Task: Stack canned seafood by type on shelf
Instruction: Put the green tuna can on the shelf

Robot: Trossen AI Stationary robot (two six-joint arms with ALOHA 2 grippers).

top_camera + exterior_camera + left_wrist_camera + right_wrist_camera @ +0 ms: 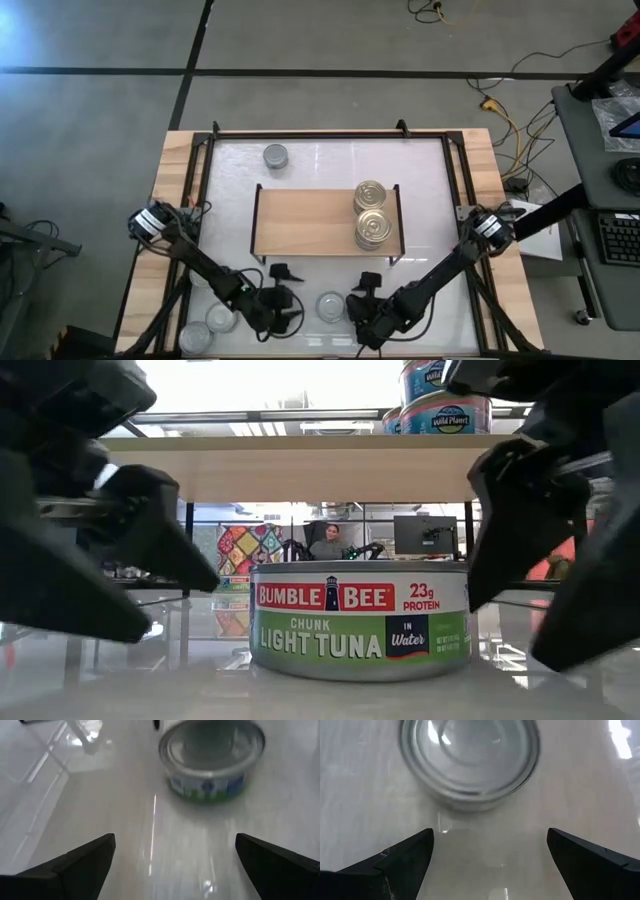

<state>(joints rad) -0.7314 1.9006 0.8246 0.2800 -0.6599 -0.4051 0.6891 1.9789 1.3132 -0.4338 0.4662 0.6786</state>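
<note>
Surface: white tabletop [420, 200] with a wooden border, grey floor beyond; the low view looks under the shelf into a room with a seated person and monitors
Shelf: low light-wood board [300, 222] on thin black legs, standing mid-table
On the shelf: two gold-topped tins [372, 211] touching each other at its right end, with one more can seemingly under each in the low view; the rest of the board is bare
Loose tins: silver-topped tuna can [331, 306] on the table at the near edge, between the two grippers; three more silver tins [208, 328] by the left arm; one grey tin [275, 156] beyond the shelf
Left gripper [283, 296]: low beside the tuna can, jaws spread wide, holding nothing
Right gripper [361, 300]: low on the can's other side, jaws spread wide, also empty
Handling: the tuna can looks rigid, dense for its size, with a smooth and probably slippery side wall; not fragile, though a drop could dent it
Where to grip: likely across the round side wall, fingers on opposite sides, held level so that it sits flat on another tin of the same kind
</note>
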